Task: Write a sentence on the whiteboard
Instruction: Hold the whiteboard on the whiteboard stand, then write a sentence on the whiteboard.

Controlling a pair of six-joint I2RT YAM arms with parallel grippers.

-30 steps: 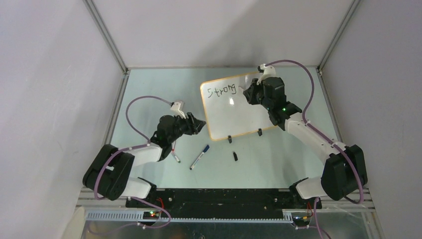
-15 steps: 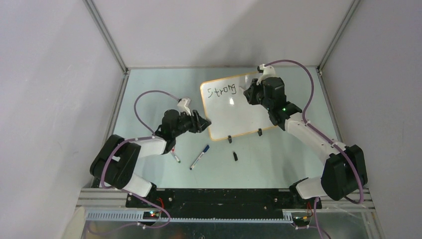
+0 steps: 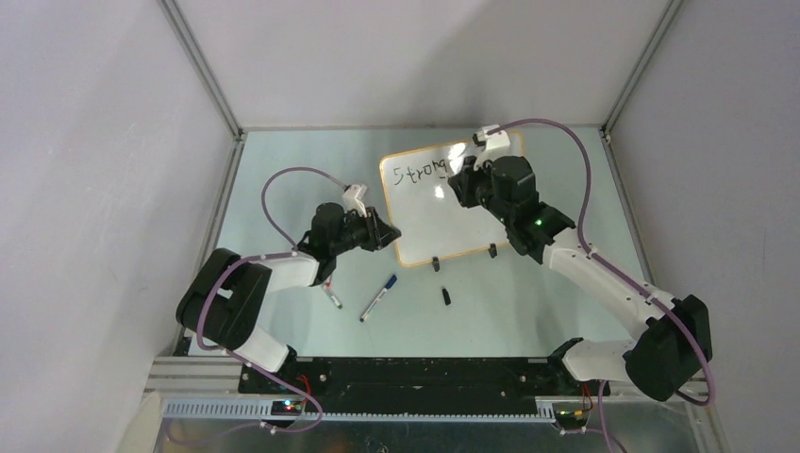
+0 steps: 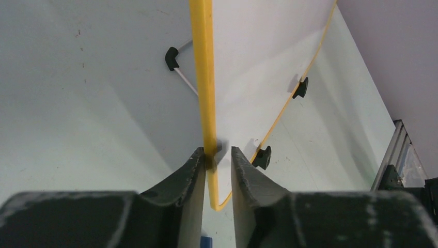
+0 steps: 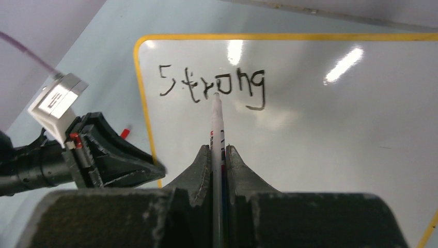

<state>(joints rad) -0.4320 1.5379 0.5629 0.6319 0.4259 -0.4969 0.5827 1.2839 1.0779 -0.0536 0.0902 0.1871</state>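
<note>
Whiteboard [image 3: 443, 226] stands toward bench [image 3: 283, 160] far edge, "Strong" lettering [image 5: 212, 85] top-left. Right gripper [image 5: 217, 151] clenches marker [image 5: 216, 124], tip at lettering. Left gripper [image 4: 218, 155] straddles board's left edge; clamping indeterminate.

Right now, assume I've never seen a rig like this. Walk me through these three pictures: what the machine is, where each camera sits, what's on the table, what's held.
The machine is two robot arms bolted at the near edge of a table. The wide picture looks down from above and behind them. The other two come from a camera on each wrist, looking along that arm's own fingers. On the table sits the whiteboard, with "Strong" written on it in black. In front of it lie a blue-capped marker, a second loose marker and a small black cap. The right gripper is shut on a white marker, its tip at the letters. The left gripper straddles the whiteboard's yellow edge with a gap showing on one side, so it is not clamped.
</note>
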